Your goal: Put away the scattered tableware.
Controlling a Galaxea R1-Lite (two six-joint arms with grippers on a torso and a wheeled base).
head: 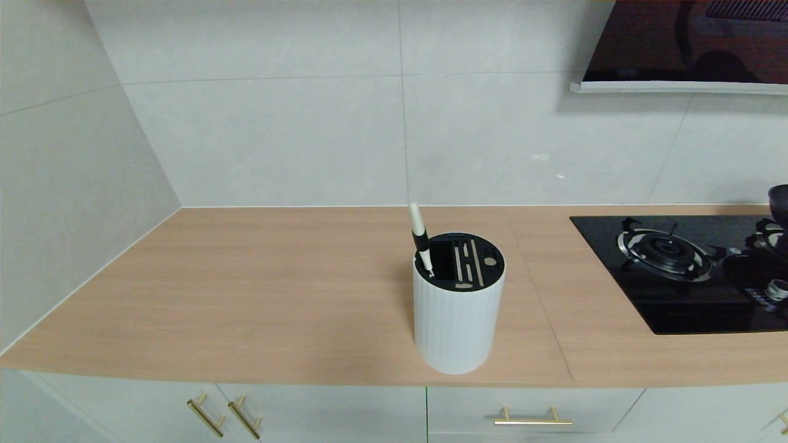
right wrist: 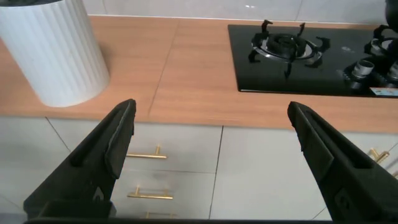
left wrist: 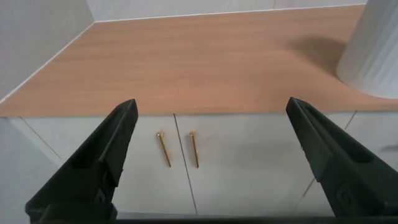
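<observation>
A white ribbed cylindrical holder with a black slotted top stands near the front edge of the wooden countertop. One utensil with a cream and black handle sticks up from a slot on the holder's left side. My left gripper hangs open in front of the cabinet doors, below counter level, with the holder off to one side. My right gripper is open too, low before the drawers, the holder and the hob both ahead of it. Nothing lies between either pair of fingers.
A black gas hob with burners is set into the counter at the right, a dark pot at its far edge. A range hood hangs above. Tiled walls close off the back and left. Cabinet doors with gold handles sit below.
</observation>
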